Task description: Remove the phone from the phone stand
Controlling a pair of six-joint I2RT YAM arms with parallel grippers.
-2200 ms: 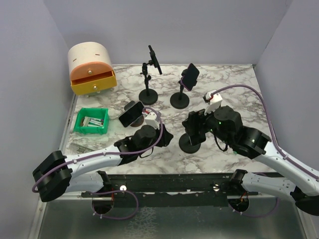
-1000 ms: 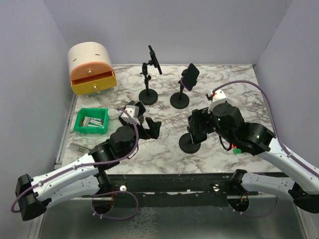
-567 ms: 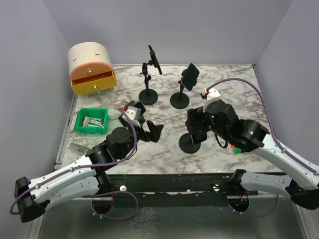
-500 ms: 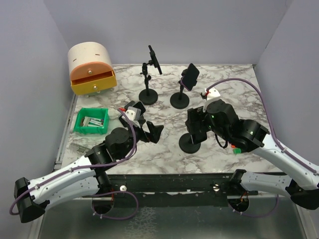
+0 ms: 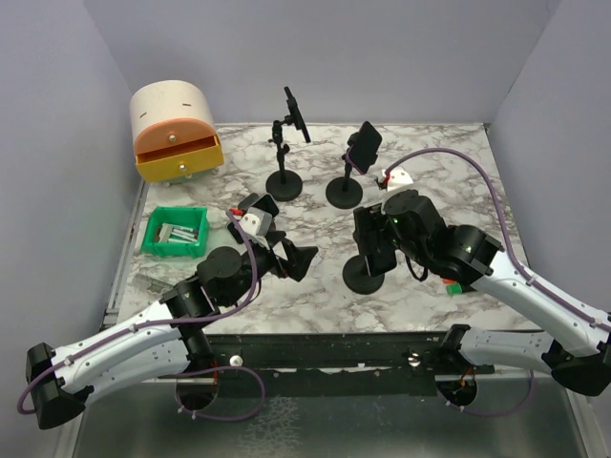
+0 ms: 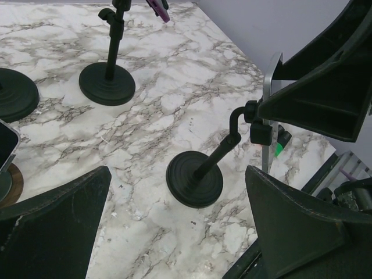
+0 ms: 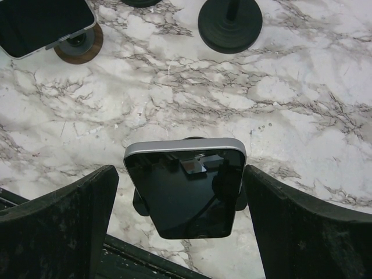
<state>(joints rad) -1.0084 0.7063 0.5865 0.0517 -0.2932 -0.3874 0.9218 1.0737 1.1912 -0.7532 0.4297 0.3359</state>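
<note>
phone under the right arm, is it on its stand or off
On the stand: right wrist view shows the phone sitting over the stand's base, left wrist view shows its neck reaching the phone's edge.

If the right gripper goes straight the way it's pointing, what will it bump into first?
The right gripper would most likely meet the phone first; it sits on its stand between the open jaws. Depth is hard to judge, but nothing else shows in the way.

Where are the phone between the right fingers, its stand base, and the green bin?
phone (image 7: pixel 185 189), right wrist view, middle of its dark screen.
stand base (image 6: pixel 195 179), left wrist view, top of the round disc.
green bin (image 5: pixel 172 248), top view, its near outer wall.
</note>
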